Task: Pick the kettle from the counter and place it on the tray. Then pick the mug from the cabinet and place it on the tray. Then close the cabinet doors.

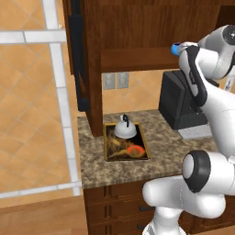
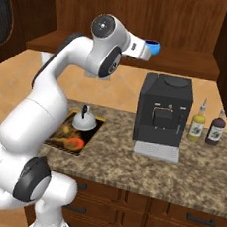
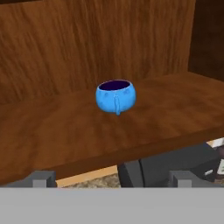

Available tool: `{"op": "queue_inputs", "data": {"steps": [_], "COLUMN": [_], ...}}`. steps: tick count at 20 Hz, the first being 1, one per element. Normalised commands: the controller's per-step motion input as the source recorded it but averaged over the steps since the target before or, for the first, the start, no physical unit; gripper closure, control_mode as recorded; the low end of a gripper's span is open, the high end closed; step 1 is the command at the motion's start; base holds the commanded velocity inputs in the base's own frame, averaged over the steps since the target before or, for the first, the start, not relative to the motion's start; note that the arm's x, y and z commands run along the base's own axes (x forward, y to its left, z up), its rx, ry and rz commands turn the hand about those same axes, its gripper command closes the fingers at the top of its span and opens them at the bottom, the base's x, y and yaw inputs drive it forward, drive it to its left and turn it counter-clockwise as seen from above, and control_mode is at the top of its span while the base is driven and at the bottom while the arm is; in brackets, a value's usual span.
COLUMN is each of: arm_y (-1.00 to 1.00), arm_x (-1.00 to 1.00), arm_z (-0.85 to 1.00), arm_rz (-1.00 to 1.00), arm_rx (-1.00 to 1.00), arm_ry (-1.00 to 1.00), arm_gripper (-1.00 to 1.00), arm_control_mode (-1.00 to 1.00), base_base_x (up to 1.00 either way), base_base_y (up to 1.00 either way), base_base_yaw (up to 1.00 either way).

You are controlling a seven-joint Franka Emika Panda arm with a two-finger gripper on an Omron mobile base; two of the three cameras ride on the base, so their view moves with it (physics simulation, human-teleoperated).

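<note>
The cabinet (image 3: 65, 52) shelf holds the mug (image 3: 115, 96), upright, handle facing the gripper (image 3: 111, 178), which hangs in front, fully open and empty. The kettle (image 1: 124, 127) sits on the tray (image 1: 143, 137). Advance level; straddle the body, clear of the handle.

One kettle (image 1: 124, 128), one tray (image 1: 145, 146), one blue mug (image 3: 115, 96), one coffee machine (image 2: 163, 110), two bottles (image 2: 197, 125).

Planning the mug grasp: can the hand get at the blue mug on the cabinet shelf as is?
Probably yes. The hand is open and faces the mug, which stands alone on the shelf with its handle turned toward the hand. Nothing lies between them.
</note>
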Motion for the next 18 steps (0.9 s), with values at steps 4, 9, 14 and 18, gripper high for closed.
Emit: {"op": "queue_inputs", "data": {"steps": [4,9,14,18], "arm_y": [-0.05,-0.11,-0.13,-0.08], "arm_x": [0.26,0.23,0.18,0.26], "arm_z": [0.0,-0.08,-0.09,-0.01], "arm_rz": [0.0,0.0,0.0,0.0], "arm_rx": [-0.01,-0.01,0.0,0.0], "arm_ry": [0.0,0.0,0.0,0.0], "arm_gripper": [-1.0,-1.0,-1.0,-1.0], "arm_control_mode": [-1.0,-1.0,-1.0,-1.0], "base_base_x": [0.0,0.0,0.0,0.0], "base_base_y": [0.0,0.0,0.0,0.0], "base_base_yaw": [0.0,0.0,0.0,0.0]}}
